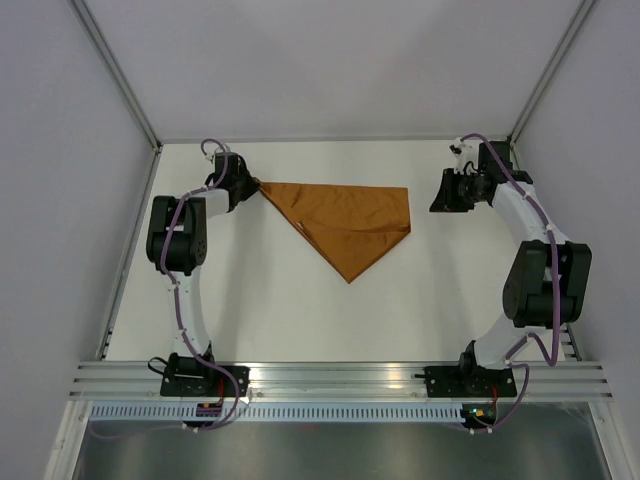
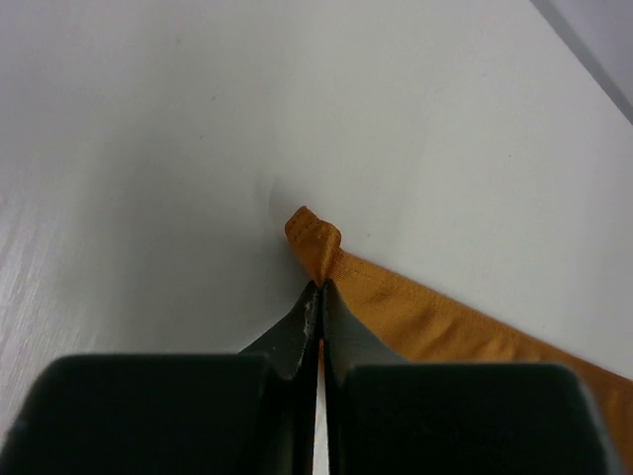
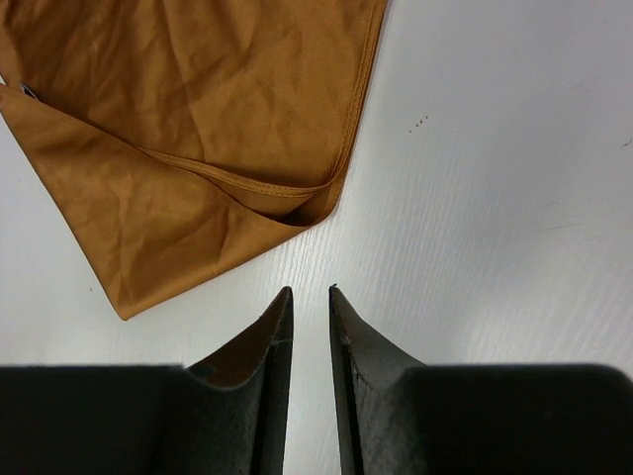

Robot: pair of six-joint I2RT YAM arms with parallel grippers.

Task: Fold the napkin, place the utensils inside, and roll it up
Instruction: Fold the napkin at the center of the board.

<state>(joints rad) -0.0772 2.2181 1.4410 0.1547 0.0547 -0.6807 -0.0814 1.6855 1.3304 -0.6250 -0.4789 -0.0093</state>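
The orange-brown napkin (image 1: 345,222) lies folded into a triangle on the white table, its point toward the near side. My left gripper (image 1: 254,186) is shut on the napkin's left corner (image 2: 315,237), which pokes out just past the closed fingertips. My right gripper (image 1: 440,198) is open by a narrow gap and empty, hovering just right of the napkin's right corner (image 3: 316,203), not touching it. The folded layers show in the right wrist view (image 3: 198,119). The tip of a utensil peeks out of the napkin's fold.
The white table (image 1: 300,310) is bounded by grey walls and metal frame posts (image 1: 118,70). An aluminium rail (image 1: 340,378) runs along the near edge by the arm bases.
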